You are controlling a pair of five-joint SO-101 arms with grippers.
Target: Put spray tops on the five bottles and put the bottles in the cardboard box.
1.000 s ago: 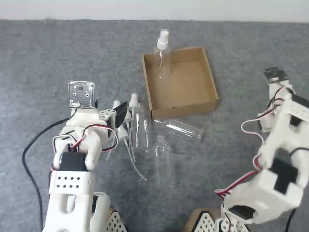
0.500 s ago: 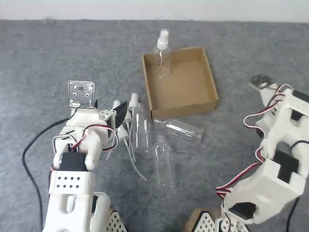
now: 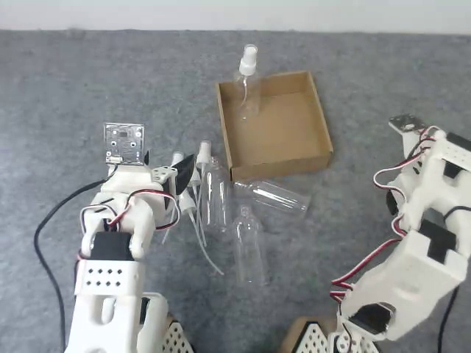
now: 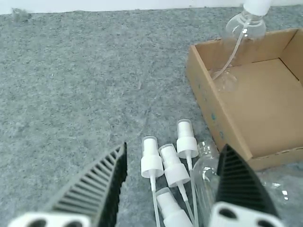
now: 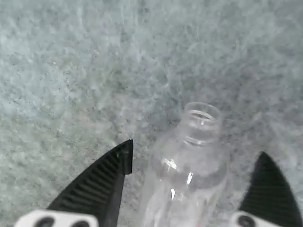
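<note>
I count four spray tops (image 4: 150, 163), four bottles (image 3: 250, 246) on the desk (image 3: 110, 81), one capped bottle (image 3: 248, 81) in the cardboard box (image 3: 280, 163); left jaws and right jaws apart.

Free: cardboard box (image 3: 280, 163) floor; capped bottle (image 3: 248, 87) occupies far corner.

Soft, even light is falling across the grey desk (image 3: 88, 81) in the high view, and only faint shadows are lying along the walls of the cardboard box (image 3: 280, 164). Small white glints are showing on the clear bottle (image 5: 189, 163) in the right wrist view (the surface around it is looking brighter there).
</note>
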